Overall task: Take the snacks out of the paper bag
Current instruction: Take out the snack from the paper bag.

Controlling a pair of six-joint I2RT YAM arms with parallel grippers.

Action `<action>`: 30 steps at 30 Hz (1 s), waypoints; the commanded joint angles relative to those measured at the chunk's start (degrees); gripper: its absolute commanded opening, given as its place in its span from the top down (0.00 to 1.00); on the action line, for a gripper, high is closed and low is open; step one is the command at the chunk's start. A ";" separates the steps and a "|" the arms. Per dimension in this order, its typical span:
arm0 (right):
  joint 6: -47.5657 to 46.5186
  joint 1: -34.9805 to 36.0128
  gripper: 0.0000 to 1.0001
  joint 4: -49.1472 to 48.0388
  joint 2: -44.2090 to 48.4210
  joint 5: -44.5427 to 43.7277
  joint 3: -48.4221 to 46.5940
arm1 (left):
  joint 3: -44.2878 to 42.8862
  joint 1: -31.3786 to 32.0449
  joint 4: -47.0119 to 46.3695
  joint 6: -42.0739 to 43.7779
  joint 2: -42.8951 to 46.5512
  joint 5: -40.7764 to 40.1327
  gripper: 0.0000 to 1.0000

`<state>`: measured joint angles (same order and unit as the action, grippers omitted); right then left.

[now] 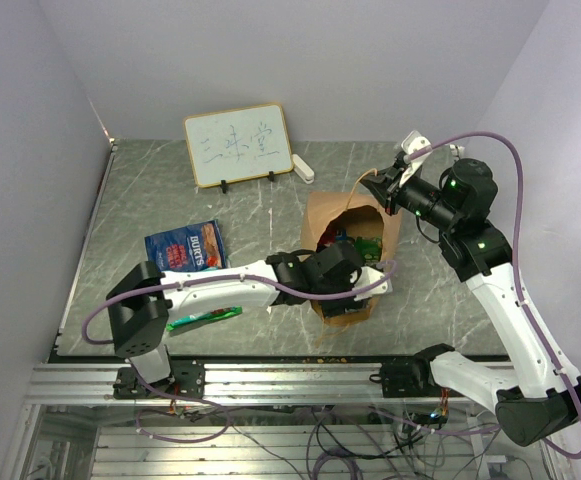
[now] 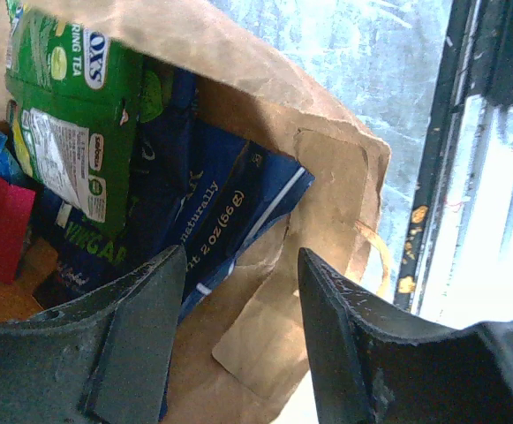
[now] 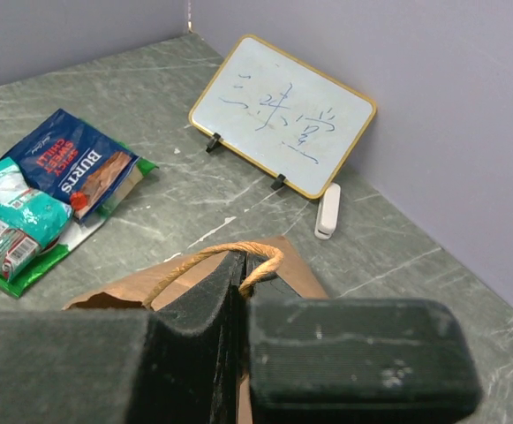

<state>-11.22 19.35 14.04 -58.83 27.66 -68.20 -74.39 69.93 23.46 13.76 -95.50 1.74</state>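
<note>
The brown paper bag (image 1: 345,215) stands open at mid-table. My right gripper (image 1: 378,187) is shut on its twisted paper handle (image 3: 199,258) and holds the bag's (image 3: 141,281) far rim up; this gripper (image 3: 245,276) fills the lower right wrist view. My left gripper (image 1: 355,265) reaches into the bag's mouth and is open and empty (image 2: 243,265). Just ahead of it, inside the bag (image 2: 327,194), lie a green packet (image 2: 71,115), a dark blue packet (image 2: 216,216) and a red packet (image 2: 0,225).
A blue snack packet (image 1: 183,245) and a green one (image 1: 205,317) lie on the table left of the bag; both show in the right wrist view (image 3: 66,163) (image 3: 13,221). A white framed board (image 1: 238,145) and a white eraser (image 1: 303,168) stand at the back.
</note>
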 commanded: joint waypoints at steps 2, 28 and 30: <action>-0.22 0.12 1.00 -1.90 0.20 -0.09 -2.03 | -4.53 1.34 2.79 8.15 -3.48 -5.33 0.37; -0.11 0.07 1.00 -3.57 1.31 -0.72 -0.77 | -10.35 1.30 8.45 4.21 -8.60 -11.31 0.78; -0.11 0.12 1.00 -3.81 1.57 -1.38 -0.60 | -10.32 1.35 8.63 2.52 -7.18 -10.97 0.85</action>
<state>-11.22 19.35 13.41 -58.83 27.53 -68.38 -82.48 71.07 30.48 20.21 -105.10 -9.41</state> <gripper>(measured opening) 0.009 0.211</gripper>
